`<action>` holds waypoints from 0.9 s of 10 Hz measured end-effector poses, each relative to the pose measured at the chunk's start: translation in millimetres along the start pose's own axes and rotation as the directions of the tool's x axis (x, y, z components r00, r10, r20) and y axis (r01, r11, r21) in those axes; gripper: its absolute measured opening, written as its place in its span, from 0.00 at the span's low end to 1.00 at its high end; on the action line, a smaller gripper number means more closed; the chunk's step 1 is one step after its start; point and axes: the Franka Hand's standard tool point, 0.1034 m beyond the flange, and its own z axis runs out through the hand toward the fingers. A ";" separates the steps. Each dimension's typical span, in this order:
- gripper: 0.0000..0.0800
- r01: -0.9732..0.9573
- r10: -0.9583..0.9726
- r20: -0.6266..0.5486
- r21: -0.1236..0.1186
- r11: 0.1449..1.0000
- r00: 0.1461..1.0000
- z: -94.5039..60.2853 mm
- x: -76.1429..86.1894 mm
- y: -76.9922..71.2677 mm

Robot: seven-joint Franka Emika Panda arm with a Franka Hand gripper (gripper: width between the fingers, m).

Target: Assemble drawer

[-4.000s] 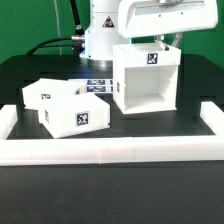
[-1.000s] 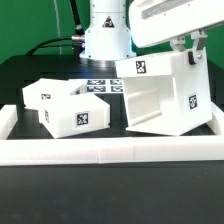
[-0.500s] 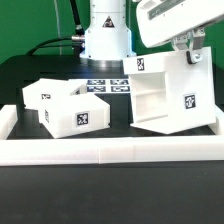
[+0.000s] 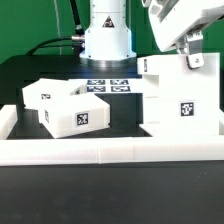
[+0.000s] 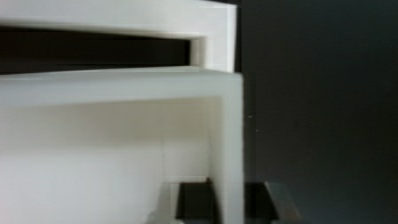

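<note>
1. White plastic housing point(image 4: 180, 100) of the drawer stands just behind the rail point(image 4: 100, 150), near the rail's end on the exterior view's right. The rail hides its bottom edge, so I cannot tell whether it sits fully on the black worktop point(image 4: 25, 80).
2. The claw point(image 4: 190, 62) is clamped on the housing's upper wall. In the wrist view its two dark fingers point(image 5: 192, 200) pinch a thin white panel between them.
3. I judge the step in hand to be placing the housing to receive the trays. Doing it well means setting it flat and square to the rail, and letting go only once it rests steady. A grip on one thin wall could let it swing.
4. The housing is tall, boxy and smooth. A closed side faces the exterior view and bears a black-and-white tag point(image 4: 185, 108).
5. Two trays point(image 4: 65, 105) sit behind the rail toward the exterior view's left. They touch each other and are well apart from the housing.
6. The marker board point(image 4: 108, 87) lies flat farther behind the rail.
</note>
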 end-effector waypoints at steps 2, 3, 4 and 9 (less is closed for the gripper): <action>0.06 -0.005 0.005 0.012 -0.008 1.000 1.000 4.5 -6.4 -2.0; 0.06 -0.003 0.003 0.013 -0.009 1.000 1.000 5.4 -7.8 -2.2; 0.06 0.002 -0.002 0.014 -0.009 1.000 1.000 5.3 -8.1 -2.1; 0.40 0.018 -0.018 0.022 -0.020 1.000 1.000 4.9 -9.5 -0.5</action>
